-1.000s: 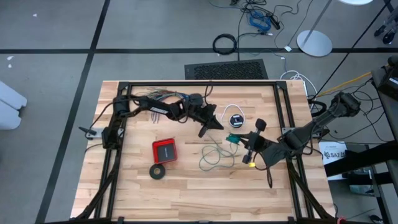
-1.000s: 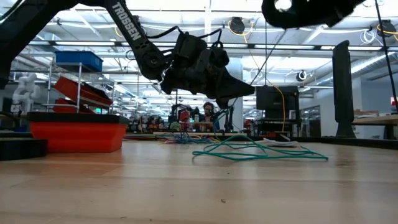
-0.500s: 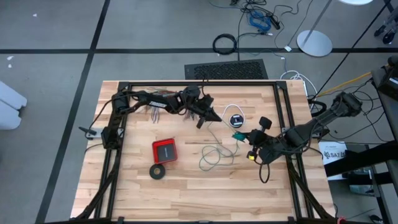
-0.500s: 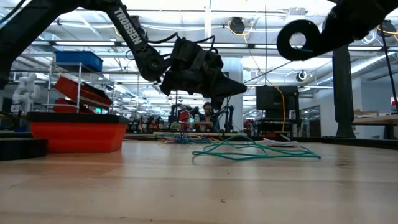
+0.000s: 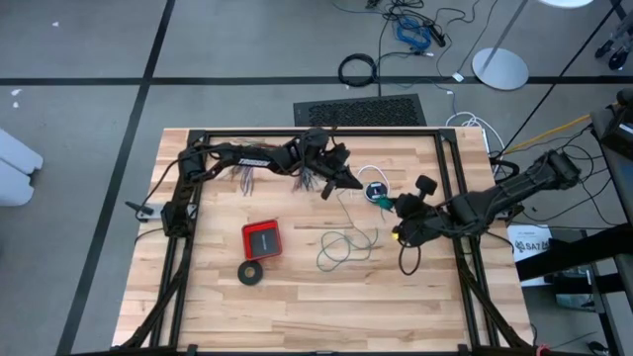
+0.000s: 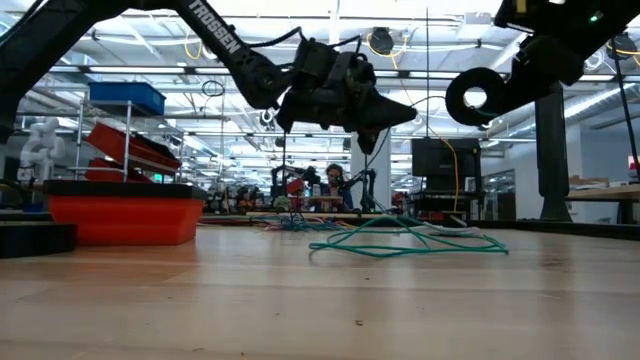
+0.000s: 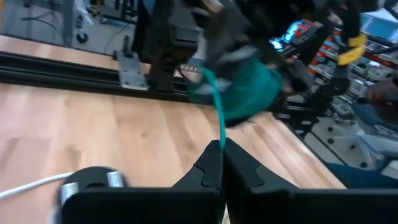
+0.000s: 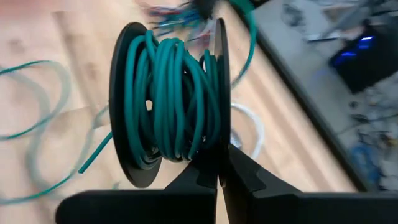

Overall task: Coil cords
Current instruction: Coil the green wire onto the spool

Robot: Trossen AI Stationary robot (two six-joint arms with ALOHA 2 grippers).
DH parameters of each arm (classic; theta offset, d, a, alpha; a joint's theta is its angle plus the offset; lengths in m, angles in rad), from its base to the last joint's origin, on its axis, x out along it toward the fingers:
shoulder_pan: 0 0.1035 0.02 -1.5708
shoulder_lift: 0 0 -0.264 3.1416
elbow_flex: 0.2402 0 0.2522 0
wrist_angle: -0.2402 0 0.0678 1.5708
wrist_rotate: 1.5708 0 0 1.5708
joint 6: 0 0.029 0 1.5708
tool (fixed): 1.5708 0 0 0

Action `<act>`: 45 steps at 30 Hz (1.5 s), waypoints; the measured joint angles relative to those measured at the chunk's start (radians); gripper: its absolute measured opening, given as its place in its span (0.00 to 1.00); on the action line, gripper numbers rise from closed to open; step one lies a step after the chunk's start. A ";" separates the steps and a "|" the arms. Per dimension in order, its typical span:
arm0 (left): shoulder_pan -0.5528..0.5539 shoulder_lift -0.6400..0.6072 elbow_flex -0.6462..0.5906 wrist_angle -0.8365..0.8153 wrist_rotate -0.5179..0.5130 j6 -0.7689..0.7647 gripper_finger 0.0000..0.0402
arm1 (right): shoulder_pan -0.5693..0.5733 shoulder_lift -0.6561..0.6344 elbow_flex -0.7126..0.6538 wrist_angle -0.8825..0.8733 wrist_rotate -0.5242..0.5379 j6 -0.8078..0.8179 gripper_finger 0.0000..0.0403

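Observation:
The teal cord is partly wound on a black spool (image 8: 165, 106), (image 5: 382, 199); the rest lies as a loose tangle (image 5: 346, 247), (image 6: 410, 240) on the table's middle. My right gripper (image 8: 219, 165), (image 5: 394, 206) is shut on the spool, right of centre. My left gripper (image 7: 222, 148), (image 5: 352, 184), (image 6: 405, 112) is shut on the strand between spool and tangle, above the table's far middle. The white cord with its black round piece (image 5: 374, 188), (image 7: 87, 183) lies beneath it. My left gripper pinches a single strand of the teal cord (image 7: 219, 134) between its two fingertips, nearly level. The strand runs on from the fingertips to the spool (image 7: 242, 93), clear of the table. My right gripper pinches the rim of one spool flange (image 8: 221, 140) between its fingers. The spool stands lifted clear ahead of the fingers, its axis lying across them.
A red box (image 5: 261, 240) and a black tape-like ring (image 5: 251, 273) lie at the near left. A fanned bundle of many-coloured wires (image 5: 252, 170) lies under the left arm. A black frame (image 5: 316, 133) borders the table.
My left gripper has risen and gone toward the table's far right, still shut on the strand. My right gripper has carried the spool toward the far edge and tipped downward. The tangle stays on the table.

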 joint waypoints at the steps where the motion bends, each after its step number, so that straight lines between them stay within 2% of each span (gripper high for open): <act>1: -0.006 0.000 0.004 -0.003 0.002 0.000 0.00 | -0.006 0.001 0.000 -0.003 0.021 0.002 0.00; 5: -0.022 0.000 0.013 -0.012 0.010 0.000 0.00 | -0.018 0.012 0.000 -0.013 0.074 0.002 0.00; 11: -0.016 0.000 0.013 -0.014 0.027 -0.001 0.00 | -0.010 0.024 0.000 -0.014 0.084 0.004 0.00; 17: 0.045 0.000 0.013 -0.024 0.032 -0.006 0.00 | 0.029 0.024 0.000 -0.014 0.089 0.018 0.00; 24: 0.084 0.000 0.013 -0.052 0.064 -0.006 0.00 | 0.048 0.024 0.000 -0.017 0.141 0.028 0.00; 30: 0.065 0.000 0.013 -0.046 0.098 -0.006 0.00 | 0.017 0.025 0.000 -0.047 0.177 0.025 0.00; 38: 0.035 -0.029 0.013 -0.035 0.120 -0.005 0.00 | -0.031 0.025 0.000 -0.123 0.151 0.072 0.00; 45: -0.020 -0.059 0.015 -0.015 0.117 0.000 0.00 | -0.065 0.032 0.000 -0.100 0.152 0.065 0.00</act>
